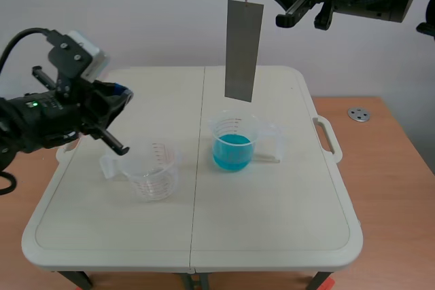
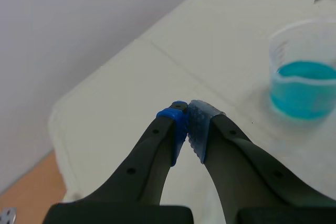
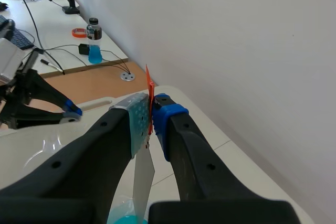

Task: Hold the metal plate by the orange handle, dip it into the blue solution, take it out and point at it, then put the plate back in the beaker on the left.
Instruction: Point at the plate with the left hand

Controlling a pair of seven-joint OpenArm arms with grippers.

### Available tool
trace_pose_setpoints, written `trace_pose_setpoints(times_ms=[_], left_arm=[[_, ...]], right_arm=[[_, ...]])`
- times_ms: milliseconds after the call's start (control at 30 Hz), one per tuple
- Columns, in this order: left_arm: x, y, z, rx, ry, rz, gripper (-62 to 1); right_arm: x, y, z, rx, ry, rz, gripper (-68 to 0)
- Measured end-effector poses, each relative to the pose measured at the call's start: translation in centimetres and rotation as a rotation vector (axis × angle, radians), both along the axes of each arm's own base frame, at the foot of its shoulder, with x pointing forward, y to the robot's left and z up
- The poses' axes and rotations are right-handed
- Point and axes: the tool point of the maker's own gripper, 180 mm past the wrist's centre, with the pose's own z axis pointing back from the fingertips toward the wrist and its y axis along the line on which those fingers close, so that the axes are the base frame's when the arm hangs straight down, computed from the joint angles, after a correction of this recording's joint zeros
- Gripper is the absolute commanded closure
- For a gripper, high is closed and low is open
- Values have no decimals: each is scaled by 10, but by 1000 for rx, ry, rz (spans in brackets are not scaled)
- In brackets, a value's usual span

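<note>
Nearest, the white folding table [image 1: 272, 225] shows its front edge, a seam running down its middle and a carry handle [image 1: 327, 138] on its right side. On its left half stands an empty measuring beaker [image 1: 153, 172]; right of the seam stands a second beaker [image 1: 235, 143] holding the blue solution [image 1: 232, 151], the two well apart.

The left gripper [image 2: 187, 123] hovers low over the table's left side, pads pressed together with nothing between them, beside the empty beaker and clear of it.

High up, the right gripper [image 3: 151, 115] is pinched on the orange handle [image 3: 149, 94], and the metal plate [image 1: 243, 49] hangs straight down from it over the blue beaker, its lower edge above the rim, not touching.

Nothing stands between plate and beaker. A brown wooden surface [image 1: 394, 168] surrounds the table, with a round metal grommet [image 1: 358, 115] in it. Behind runs a plain white wall [image 1: 149, 11]; farther off a desk carries cables, an orange ring [image 3: 79, 32] and a bottle of blue liquid [image 3: 94, 43].
</note>
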Motion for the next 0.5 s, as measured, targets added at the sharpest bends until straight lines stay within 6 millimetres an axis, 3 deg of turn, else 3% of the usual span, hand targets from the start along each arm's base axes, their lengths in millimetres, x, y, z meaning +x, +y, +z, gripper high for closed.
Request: trace_pose_setpoints(times_ms=[300,500], left_arm=[[-46,126,-19,114,154,178,-12],[-93,167,-44,203,272,227,-12]], right_arm=[[1,-1,-2,4,6,-3,-13],[8,-8,-15,17,46,-23,-13]])
